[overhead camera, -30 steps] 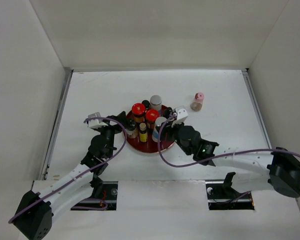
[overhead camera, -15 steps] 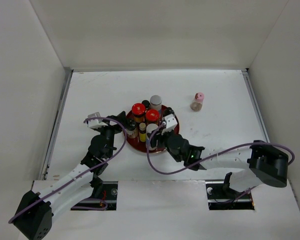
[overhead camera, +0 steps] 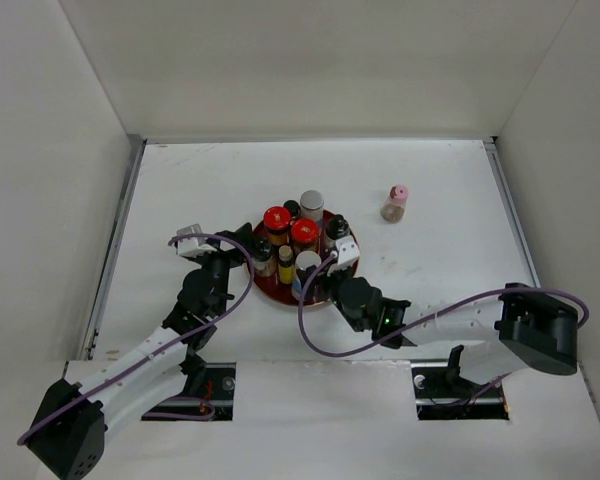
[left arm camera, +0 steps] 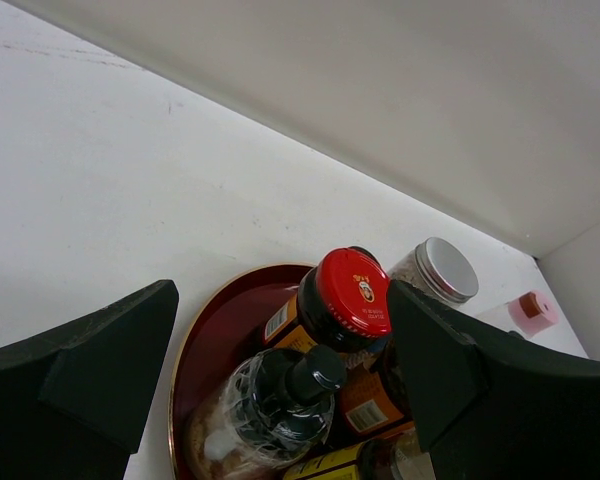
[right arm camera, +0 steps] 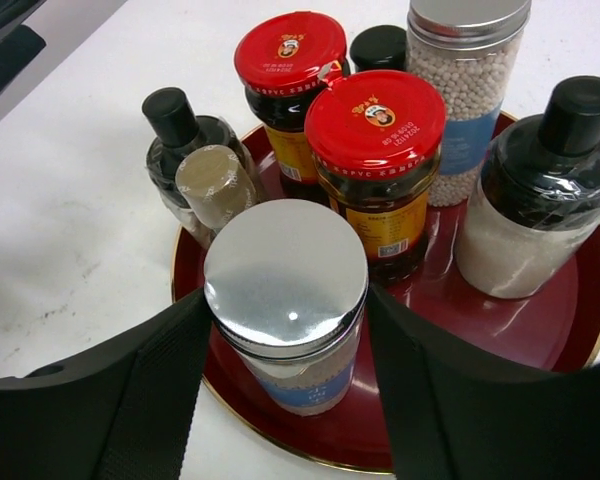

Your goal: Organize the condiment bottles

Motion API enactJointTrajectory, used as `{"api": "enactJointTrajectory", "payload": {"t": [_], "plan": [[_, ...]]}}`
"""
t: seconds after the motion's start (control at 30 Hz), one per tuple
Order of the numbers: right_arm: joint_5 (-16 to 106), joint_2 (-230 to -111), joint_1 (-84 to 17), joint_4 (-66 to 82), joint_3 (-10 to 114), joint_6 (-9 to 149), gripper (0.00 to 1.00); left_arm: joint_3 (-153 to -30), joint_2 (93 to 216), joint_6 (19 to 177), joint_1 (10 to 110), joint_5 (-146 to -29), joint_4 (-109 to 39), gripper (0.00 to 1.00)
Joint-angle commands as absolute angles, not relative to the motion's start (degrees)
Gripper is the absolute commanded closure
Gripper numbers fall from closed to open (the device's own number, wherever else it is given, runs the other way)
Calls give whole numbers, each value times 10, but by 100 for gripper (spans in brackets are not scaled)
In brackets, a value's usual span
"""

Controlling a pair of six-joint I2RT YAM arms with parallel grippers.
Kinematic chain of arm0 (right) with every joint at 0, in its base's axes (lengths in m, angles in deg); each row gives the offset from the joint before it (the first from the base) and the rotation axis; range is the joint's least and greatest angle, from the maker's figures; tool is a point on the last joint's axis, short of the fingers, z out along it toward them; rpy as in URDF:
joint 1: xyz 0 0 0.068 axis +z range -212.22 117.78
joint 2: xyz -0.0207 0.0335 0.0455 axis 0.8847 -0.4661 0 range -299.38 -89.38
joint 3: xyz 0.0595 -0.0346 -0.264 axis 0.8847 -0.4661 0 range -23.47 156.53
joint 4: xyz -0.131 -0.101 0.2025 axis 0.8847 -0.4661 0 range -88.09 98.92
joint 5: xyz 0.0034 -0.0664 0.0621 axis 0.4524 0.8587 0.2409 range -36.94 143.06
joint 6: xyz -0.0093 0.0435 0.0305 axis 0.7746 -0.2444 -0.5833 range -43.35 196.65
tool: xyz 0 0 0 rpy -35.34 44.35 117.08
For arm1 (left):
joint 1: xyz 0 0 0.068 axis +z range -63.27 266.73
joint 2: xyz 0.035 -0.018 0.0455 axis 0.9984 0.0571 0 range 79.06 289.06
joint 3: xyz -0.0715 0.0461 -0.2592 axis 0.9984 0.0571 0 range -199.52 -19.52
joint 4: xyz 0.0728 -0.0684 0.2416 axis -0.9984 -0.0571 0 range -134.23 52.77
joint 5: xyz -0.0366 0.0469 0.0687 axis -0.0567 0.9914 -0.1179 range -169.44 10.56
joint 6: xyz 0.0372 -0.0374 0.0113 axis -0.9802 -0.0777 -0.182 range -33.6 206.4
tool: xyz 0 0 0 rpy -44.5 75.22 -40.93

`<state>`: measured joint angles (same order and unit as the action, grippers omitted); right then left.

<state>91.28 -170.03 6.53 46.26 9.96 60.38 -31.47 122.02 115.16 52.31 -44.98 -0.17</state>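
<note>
Only writing I can spot is the little round logo on the red-lidded jars (right arm camera: 375, 120) plus their barcode labels, all too small to read tbh. Right end effector (right arm camera: 286, 300) has its fingers snug against both sides of the silver-lidded jar (right arm camera: 285, 275) with the blue label, at the rim of the dark-red plate (right arm camera: 540, 330). Left end effector (left arm camera: 280, 300) is spread wide and holds nothing. Other bottles stand packed on the plate, except the pink-capped bottle (overhead camera: 397, 203), alone out on the bench (overhead camera: 450, 250).
</note>
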Motion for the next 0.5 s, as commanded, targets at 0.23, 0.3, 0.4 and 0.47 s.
{"api": "enactJointTrajectory", "payload": {"t": [0.23,0.3,0.4,0.47], "plan": [[916,-1619,52,508,90,607,21,-312,1225,1160,524,-452,26,13],[903,-1585,31,508,88,607,20,-311,1222,1160,525,-452,26,13],[869,-1536,-41,501,82,598,32,-309,1216,1160,524,-452,26,13],[858,-1518,-97,478,84,581,49,-308,1212,1160,524,-452,26,13]]}}
